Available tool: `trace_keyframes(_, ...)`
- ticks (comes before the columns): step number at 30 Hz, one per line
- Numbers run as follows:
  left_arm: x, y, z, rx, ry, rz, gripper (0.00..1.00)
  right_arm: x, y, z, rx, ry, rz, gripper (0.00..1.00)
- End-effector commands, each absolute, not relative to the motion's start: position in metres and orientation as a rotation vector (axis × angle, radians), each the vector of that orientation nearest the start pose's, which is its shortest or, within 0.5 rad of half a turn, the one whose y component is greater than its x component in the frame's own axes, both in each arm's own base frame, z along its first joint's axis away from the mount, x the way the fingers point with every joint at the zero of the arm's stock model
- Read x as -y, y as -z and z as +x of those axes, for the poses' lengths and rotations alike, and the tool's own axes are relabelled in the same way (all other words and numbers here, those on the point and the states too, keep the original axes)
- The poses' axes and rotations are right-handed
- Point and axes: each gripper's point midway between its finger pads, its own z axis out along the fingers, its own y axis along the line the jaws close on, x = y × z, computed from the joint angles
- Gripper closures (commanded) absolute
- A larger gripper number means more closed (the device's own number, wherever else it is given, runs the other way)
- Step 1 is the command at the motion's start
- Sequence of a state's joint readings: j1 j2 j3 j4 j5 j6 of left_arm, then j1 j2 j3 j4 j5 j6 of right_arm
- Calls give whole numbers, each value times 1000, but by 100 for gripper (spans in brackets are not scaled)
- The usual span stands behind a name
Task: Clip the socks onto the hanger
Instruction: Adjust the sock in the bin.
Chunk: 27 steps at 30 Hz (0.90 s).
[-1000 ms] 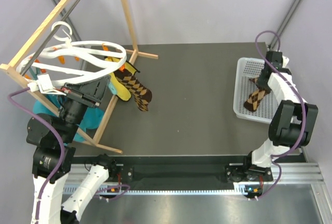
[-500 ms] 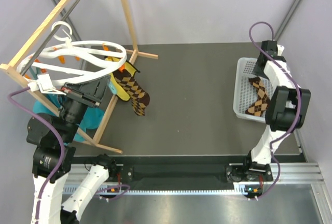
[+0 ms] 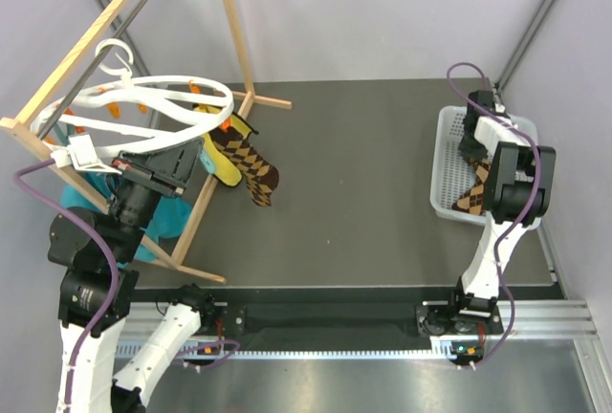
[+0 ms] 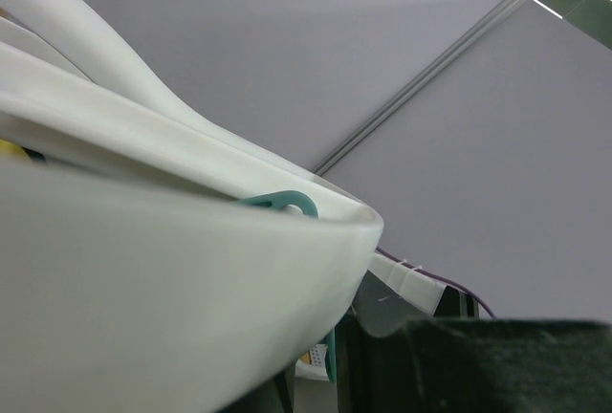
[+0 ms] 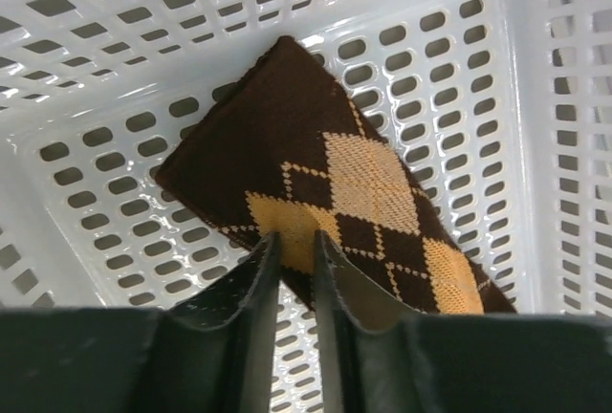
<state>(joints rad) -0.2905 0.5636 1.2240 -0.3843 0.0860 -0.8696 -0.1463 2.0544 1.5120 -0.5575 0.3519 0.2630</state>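
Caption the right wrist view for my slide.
Right tool, fingers nearly together, at the argyle sock lying in the white mesh basket.

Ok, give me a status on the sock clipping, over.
Left gripper shut on white plastic ring hanger. Right gripper nearly closed over brown argyle sock in white mesh basket, grip unclear. Nothing in the way seen.

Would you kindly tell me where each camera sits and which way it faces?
Top external: above, behind the bases, looking down on the table; both arms show.
Left wrist: on the left arm, looking up along the hanger; left pincer's edge below.
Right wrist: looking down into the basket; right pincer is closing on the sock.
Shared: top and right wrist both show that sock.
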Motion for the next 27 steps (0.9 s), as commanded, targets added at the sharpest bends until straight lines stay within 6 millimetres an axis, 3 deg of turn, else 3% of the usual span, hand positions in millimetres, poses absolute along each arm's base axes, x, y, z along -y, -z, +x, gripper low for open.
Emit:
trace_keyframes(1, 109, -486, 175, -1397, 1072, -309, 100, 116, -41, 450, -2515, 391, 661, 81)
trace_keyframes(6, 109, -485, 174, -1397, 1068, -310, 100, 114, -49, 453, -2513, 364, 656, 100)
trace_keyframes(9, 108, -485, 173, -1395, 1067, -311, 100, 117, -65, 452, -2480, 379, 659, 100)
trace_keyframes(12, 108, -482, 174, -1398, 1065, -318, 100, 119, -99, 450, -2405, 374, 660, 100)
trace_keyframes(16, 109, -480, 175, -1401, 1076, -322, 100, 116, -119, 452, -2360, 330, 652, 100)
trace_keyframes(17, 109, -480, 175, -1402, 1079, -323, 100, 115, -120, 454, -2360, 311, 651, 98)
trace_keyframes(18, 109, -481, 175, -1397, 1081, -322, 100, 114, -121, 457, -2352, 295, 662, 81)
trace_keyframes(19, 109, -481, 175, -1397, 1081, -322, 100, 118, -115, 458, -2364, 288, 677, 76)
trace_keyframes(23, 109, -482, 176, -1395, 1077, -320, 100, 115, -101, 466, -2401, 244, 682, 70)
trace_keyframes(24, 109, -481, 176, -1398, 1075, -322, 100, 115, -98, 468, -2407, 240, 681, 61)
trace_keyframes(27, 108, -482, 176, -1397, 1070, -321, 100, 112, -82, 472, -2434, 216, 683, 49)
